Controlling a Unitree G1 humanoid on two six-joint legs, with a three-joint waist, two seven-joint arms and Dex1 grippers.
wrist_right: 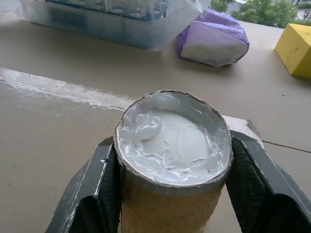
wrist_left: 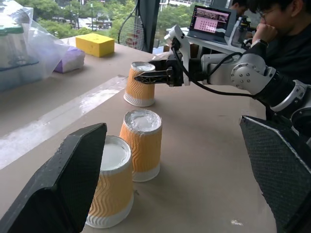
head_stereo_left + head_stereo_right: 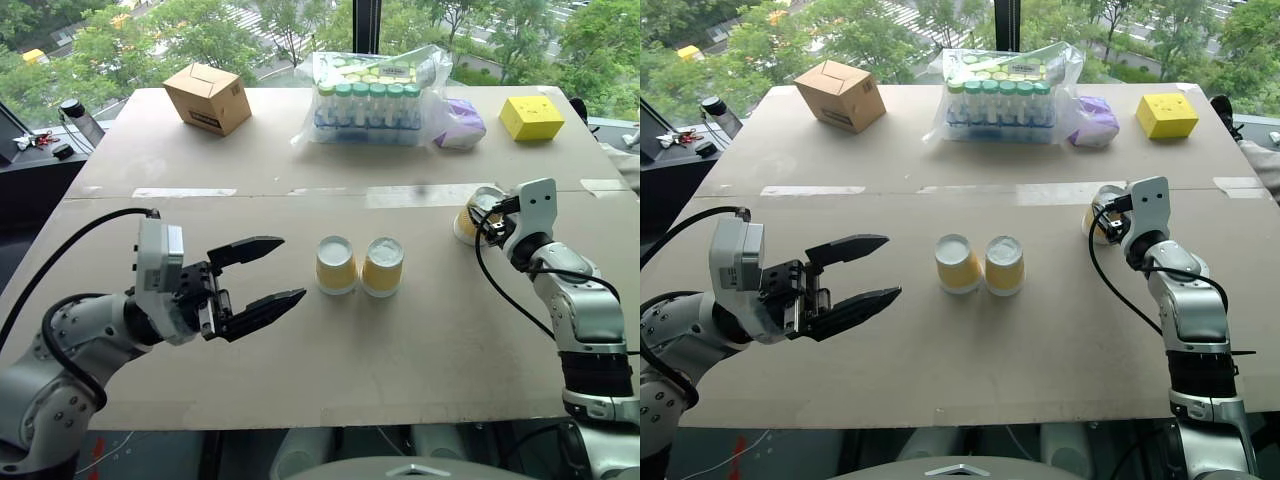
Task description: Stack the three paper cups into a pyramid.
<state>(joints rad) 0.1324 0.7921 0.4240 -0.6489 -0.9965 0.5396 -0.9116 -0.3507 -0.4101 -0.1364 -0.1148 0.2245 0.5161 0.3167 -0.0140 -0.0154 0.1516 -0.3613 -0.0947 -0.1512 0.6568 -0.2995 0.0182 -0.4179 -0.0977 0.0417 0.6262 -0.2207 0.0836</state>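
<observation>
1. Two of the three paper cups stood upside down side by side mid-bench, left base cup (image 3: 336,264) and right base cup (image 3: 382,266), just touching or nearly so, white bases up
2. Third cup (image 1: 173,160) stood inverted well apart from the pair, off to the robot's right on the bench (image 3: 300,380), near a strip of pale tape
3. Right claw (image 2: 154,76) was clamped on the third cup, one black finger on each ribbed side just under the base; cup looked to be resting on the bench, not lifted yet
4. Left claw (image 3: 262,276) was wide and empty, hovering level beside the left base cup, not touching it
5. Step in hand, judged: base row done, grasp of the top cup just made
6. Next move would call for lifting the third cup straight up, carrying it toward the pair, centring it over the seam between the two bases, lowering gently, then letting go
7. Risk, judged: squeezing could dent the cup; an off-centre drop could tip it or nudge the base cups apart
</observation>
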